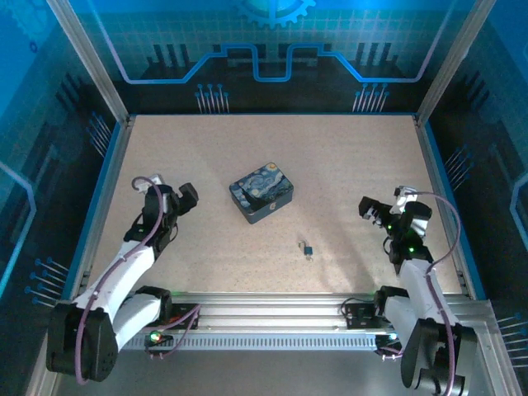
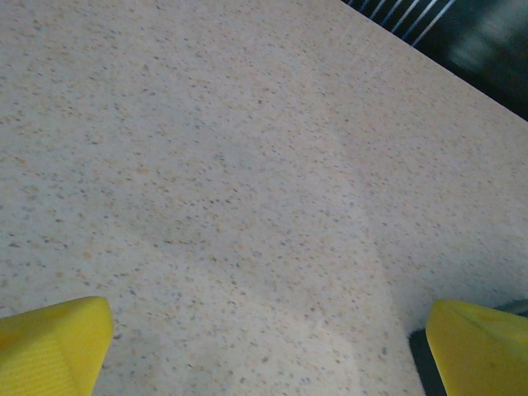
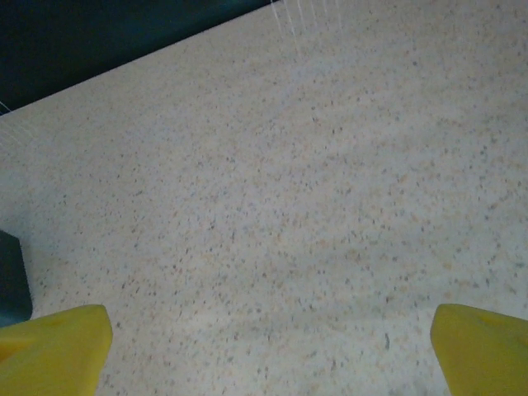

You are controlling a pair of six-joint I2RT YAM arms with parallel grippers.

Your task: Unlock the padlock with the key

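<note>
Both my sets of jaws stand wide apart with nothing between them. My left jaws hang over bare worktop, and my right jaws do the same. The padlock lies on the worktop between the two, closer to my right jaws than my left and nearer my bases than either. The key seems to be the pale speck touching the padlock's near end (too small to tell whether it sits in the keyhole or merely lies against it). The painted tin rests beyond the padlock, roughly level with my left jaws.

I judge both pieces to be stiff, light metal, smooth and apt to skid or spin when nudged. I would pinch the padlock across the flat sides of its body, leaving shackle and keyhole clear, and take the key by its bow. Together they make a short line whose long axis runs far to near, tipped slightly toward my right side. Which end carries the shackle I cannot tell.
</note>
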